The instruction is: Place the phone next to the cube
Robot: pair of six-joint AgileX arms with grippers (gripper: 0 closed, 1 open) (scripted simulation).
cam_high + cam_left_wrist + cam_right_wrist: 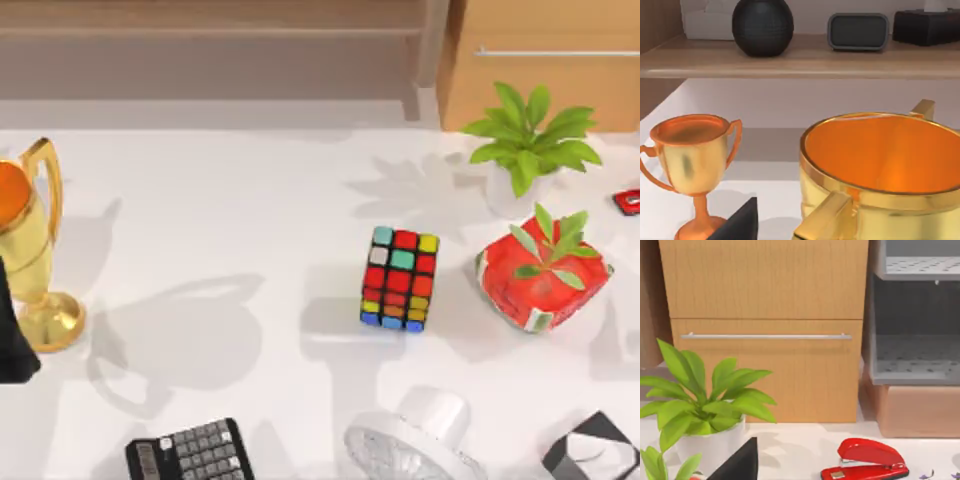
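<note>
Top view: cube [400, 279] sits mid-table, right of centre, open white table [250, 220] to its left. Red leafy box [542, 270] near on its right, fan [415, 445] in front. Left arm [15, 335] at left edge by gold trophy [35, 250]; end effector state: cannot tell.

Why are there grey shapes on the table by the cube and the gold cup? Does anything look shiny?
Top view: those grey shapes are soft shadows, one left of the cube, a cup-shaped one right of the trophy, leafy ones by the plant. Left wrist view: the trophy's gold bowl gleams with orange reflections. Right wrist view: the red stapler shows a small highlight.
</note>
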